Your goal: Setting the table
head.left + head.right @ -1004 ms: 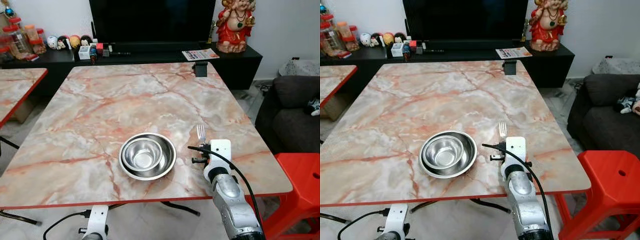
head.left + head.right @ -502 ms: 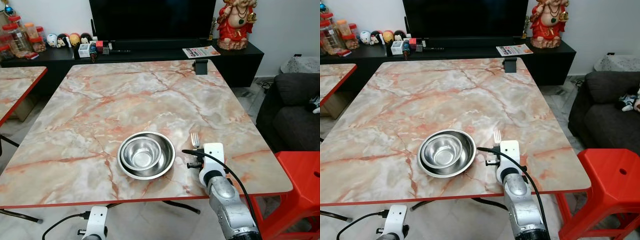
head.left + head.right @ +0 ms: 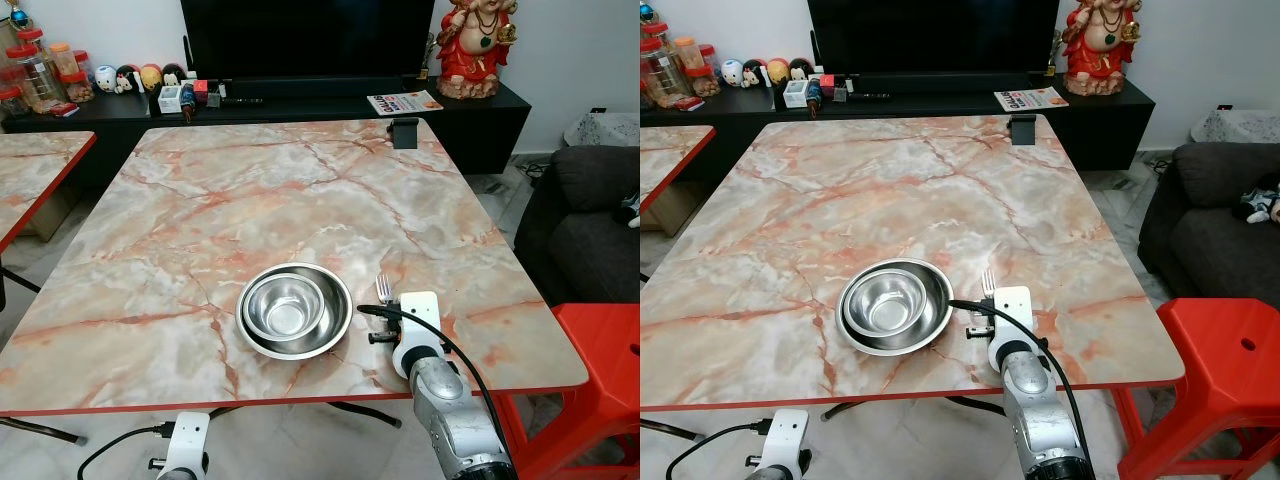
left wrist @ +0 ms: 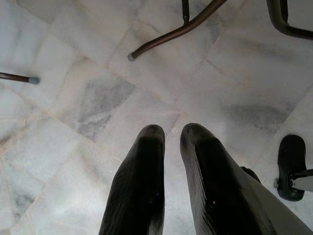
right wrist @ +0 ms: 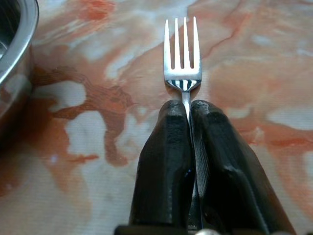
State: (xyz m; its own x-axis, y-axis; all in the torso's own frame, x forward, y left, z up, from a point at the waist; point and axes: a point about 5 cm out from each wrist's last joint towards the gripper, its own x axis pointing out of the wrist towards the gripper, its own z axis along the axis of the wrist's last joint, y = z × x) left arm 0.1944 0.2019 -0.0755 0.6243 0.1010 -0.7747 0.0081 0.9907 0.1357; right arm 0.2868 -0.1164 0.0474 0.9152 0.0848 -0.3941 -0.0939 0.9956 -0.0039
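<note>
Gripping the fork (image 5: 183, 63) by its neck, the right gripper (image 5: 188, 110) has its jaws pressed together on the thin handle, so only the tines and a short stretch of stem stick out ahead of the black fingers (image 5: 164, 161). Holding it so near the head probably keeps the light utensil from swinging and lets the tines point straight away from the robot, as a fork should lie at a place setting. The fork sits low over the marble tabletop (image 3: 300, 190), though whether it already touches the surface cannot be told.

Just to the left of the jaws stand two nested steel bowls (image 3: 293, 310), the smaller inside the larger, close to the tabletop's near edge. Placing the fork just beside their rim, apart from it, seems the aim: cutlery goes next to the dish, within a diner's reach.

Below the near edge hangs the idle left gripper (image 4: 171, 142), its jaws a little apart over the tiled floor (image 4: 98, 98).

Farther beyond the jaws, most of the tabletop lies bare, and a small dark object (image 3: 404, 132) stands at its far edge. Well past that, a black TV cabinet (image 3: 300, 100) carries jars and trinkets, and a red stool (image 3: 1230, 370) waits off to the right.
</note>
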